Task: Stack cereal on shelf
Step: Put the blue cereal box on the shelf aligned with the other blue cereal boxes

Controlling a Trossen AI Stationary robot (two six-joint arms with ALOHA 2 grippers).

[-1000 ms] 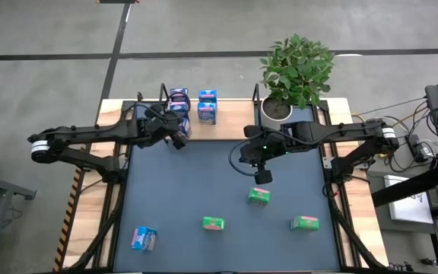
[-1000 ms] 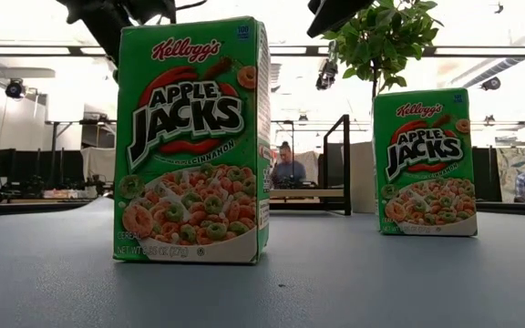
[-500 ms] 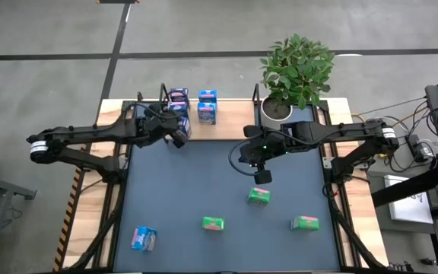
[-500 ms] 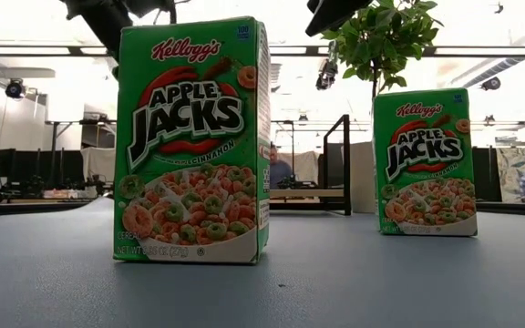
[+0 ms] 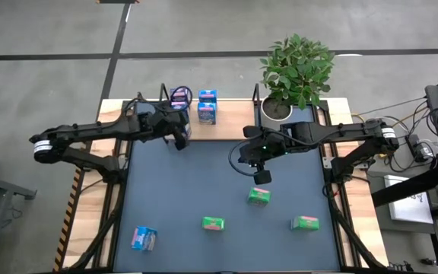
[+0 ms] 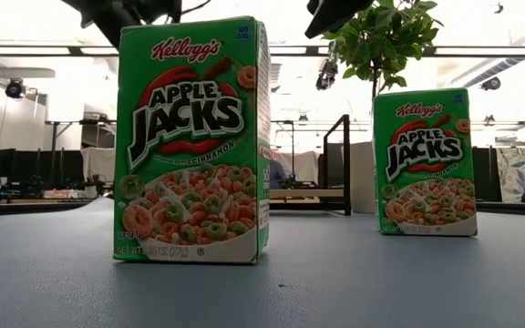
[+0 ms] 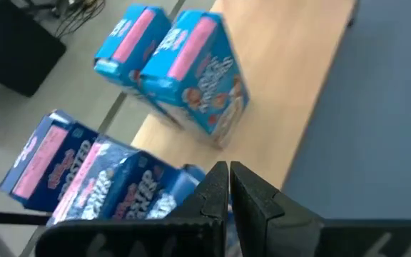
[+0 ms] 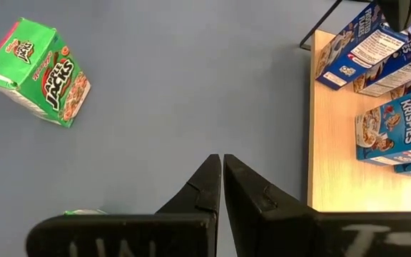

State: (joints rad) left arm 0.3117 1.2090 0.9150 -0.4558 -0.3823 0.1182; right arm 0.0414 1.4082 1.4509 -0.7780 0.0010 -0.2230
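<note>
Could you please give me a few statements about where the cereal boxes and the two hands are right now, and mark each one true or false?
1. Three green cereal boxes stand on the dark table top. True.
2. The right hand grips a green box. False: its fingers are shut on nothing, and it hovers just beyond the nearest green box.
3. The left hand is at the front edge of the shelf, beside the dark blue boxes. True.
4. A light blue box lies on the table top, near its front left corner. True.
5. The potted plant stands at the left end of the shelf. False: it stands at the right end.
</note>
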